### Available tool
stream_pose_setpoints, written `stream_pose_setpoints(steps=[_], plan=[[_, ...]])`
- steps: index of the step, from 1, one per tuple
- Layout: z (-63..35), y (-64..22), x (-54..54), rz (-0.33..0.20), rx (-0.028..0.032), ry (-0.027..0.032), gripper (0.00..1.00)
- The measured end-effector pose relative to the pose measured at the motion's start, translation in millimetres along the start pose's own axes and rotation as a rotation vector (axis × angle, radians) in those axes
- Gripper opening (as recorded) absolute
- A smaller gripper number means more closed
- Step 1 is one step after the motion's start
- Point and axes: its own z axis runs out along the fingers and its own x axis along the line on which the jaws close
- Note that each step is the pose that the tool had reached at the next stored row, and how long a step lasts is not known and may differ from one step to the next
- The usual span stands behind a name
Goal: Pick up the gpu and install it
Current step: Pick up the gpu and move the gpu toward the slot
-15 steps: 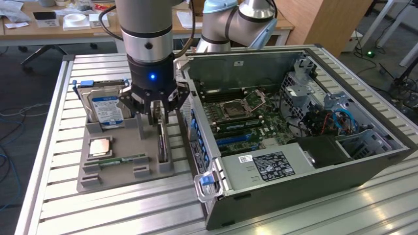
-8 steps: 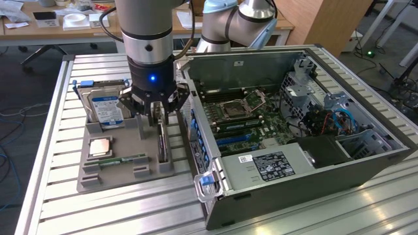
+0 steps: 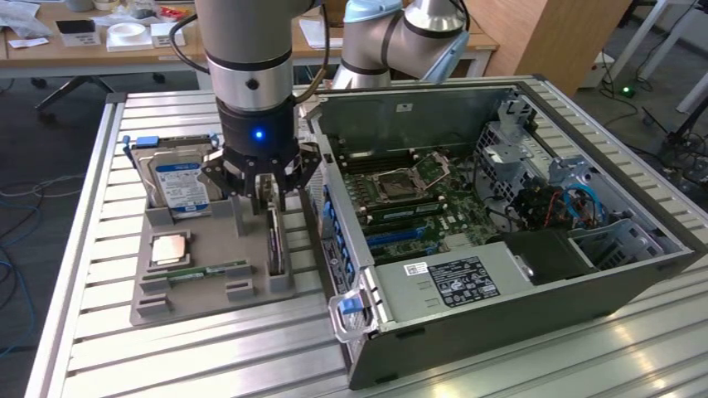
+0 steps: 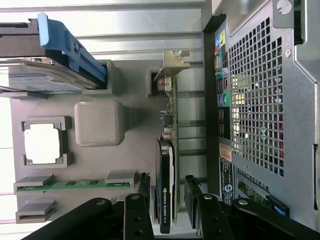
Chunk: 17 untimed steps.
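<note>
The gpu stands on its long edge in a slot of the grey holder tray on the table. It is just beside the open computer case, and it is not yet lifted. The arm's gripper hangs right over it. In the wrist view the two fingers sit one on each side of the card, parted, with a sliver of gap between each finger and the card's faces, so nothing is gripped.

I'd say this is the pick-up step, at the point just ahead of the grasp. The install has not begun, since the card is outside the case and well apart from the motherboard.

As I judge it, the grasp calls for the fingers to close squarely on the two flat faces without tipping the card in its slot. After that it needs a straight pull upward so the lower edge clears the tray.

The card is thin and flat with a dark face and some small lettering near the fingers. A strip of green board runs along one side, and a silvery metal bracket sits at the far end. It looks rigid but narrow to hold.

The same tray holds a hard drive with a blue-white label, a square silver processor and a slim green memory stick, all apart from the gripper
</note>
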Motion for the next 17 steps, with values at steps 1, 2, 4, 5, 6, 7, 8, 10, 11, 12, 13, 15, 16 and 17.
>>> stream_pose_setpoints(steps=[1, 2, 4, 5, 6, 7, 8, 10, 11, 12, 13, 15, 16, 17], plan=[[0.0, 0.0, 0.0, 0.0, 0.0001, 0.0001, 0.42], [0.0, 0.0, 0.0, 0.0, 0.0, 0.0, 0.42], [0.1, 0.0, 0.0, 0.0, -0.0001, 0.0, 0.42], [0.1, 0.0, 0.0, 0.0, -0.0001, -0.0001, 0.42], [0.1, 0.0, 0.0, 0.0, -0.0001, -0.0001, 0.42], [0.2, 0.0, 0.0, 0.0, -0.0001, -0.0001, 0.42], [0.9, 0.1, 0.0, 0.0, -0.0005, -0.0004, 0.42], [3.2, 0.0, 0.1, 0.0, -0.0002, -0.0002, 0.42], [4.5, -0.1, 0.1, 0.0, -0.0002, -0.0001, 0.42], [5.9, -0.1, 0.1, 0.0, -0.0003, -0.0002, 0.42], [7.1, -0.1, 0.2, 0.0, -0.0002, -0.0002, 0.42], [7.8, -0.1, 0.2, 0.0, 0.0, 0.0001, 0.42], [7.8, -0.1, 0.2, 0.0, 0.0, 0.0, 0.42], [7.8, -0.1, 0.2, 0.0, 0.0, 0.0001, 0.42]])
